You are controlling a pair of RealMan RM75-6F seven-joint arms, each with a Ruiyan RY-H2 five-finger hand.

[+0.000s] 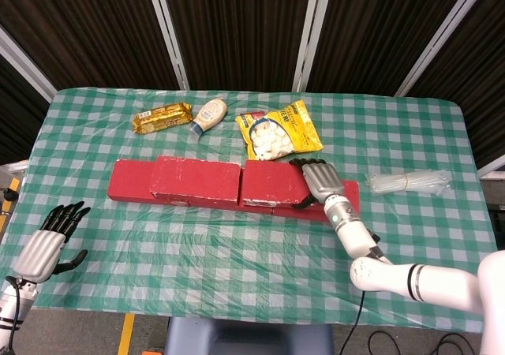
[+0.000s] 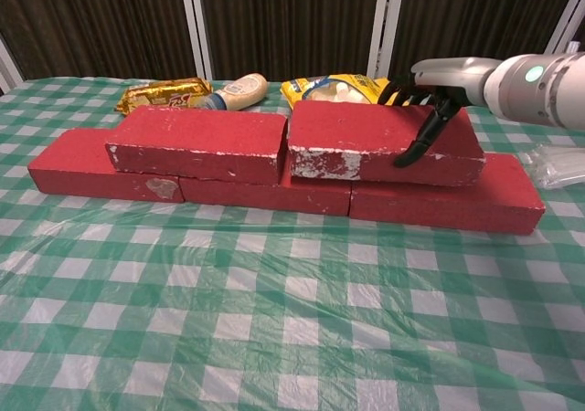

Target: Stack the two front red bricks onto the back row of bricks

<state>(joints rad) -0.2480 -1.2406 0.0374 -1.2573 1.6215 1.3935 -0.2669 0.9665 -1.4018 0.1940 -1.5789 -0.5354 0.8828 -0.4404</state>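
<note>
Red bricks form a back row (image 1: 347,207) across the table; in the chest view this bottom row (image 2: 457,201) shows clearly. Two more red bricks are above it. The left upper brick (image 1: 197,180) (image 2: 201,142) rests alone. My right hand (image 1: 318,183) (image 2: 430,96) grips the right upper brick (image 1: 272,183) (image 2: 356,137), fingers over its back edge and thumb on its front face. That brick is held just above the bottom row, its left end almost against the left upper brick. My left hand (image 1: 51,241) hangs open over the table's front left corner, holding nothing.
Behind the bricks lie a gold biscuit packet (image 1: 162,118), a beige squeeze bottle (image 1: 207,116) and a yellow snack bag (image 1: 278,132). A bundle of clear plastic ties (image 1: 406,183) lies to the right of the row. Green checked cloth (image 1: 237,252) covers the table.
</note>
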